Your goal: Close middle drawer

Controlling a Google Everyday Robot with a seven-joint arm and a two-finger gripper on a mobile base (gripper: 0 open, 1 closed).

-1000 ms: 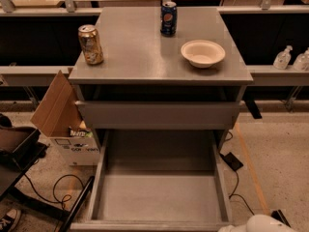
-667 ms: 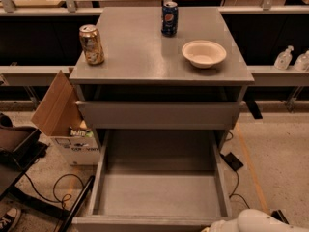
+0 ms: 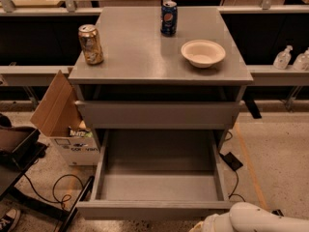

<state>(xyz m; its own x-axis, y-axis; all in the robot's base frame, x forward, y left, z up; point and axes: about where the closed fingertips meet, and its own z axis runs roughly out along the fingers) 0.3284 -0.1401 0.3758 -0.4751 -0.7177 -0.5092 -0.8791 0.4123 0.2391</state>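
Probably light and rigid, the pulled-out middle drawer point(image 3: 154, 210) wants a square push on its front panel, beside which the claw point(image 3: 212, 223) hangs, its opening I cannot tell.

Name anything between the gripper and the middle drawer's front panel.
Nothing: camera view shows the gripper at the bottom edge, close against the front of the open middle drawer.

The white arm point(image 3: 263, 218) lies low at 5 o'clock, pointing leftward along the bottom edge; its gripper point(image 3: 203, 224) sits near 6 o'clock, mostly cut off there.
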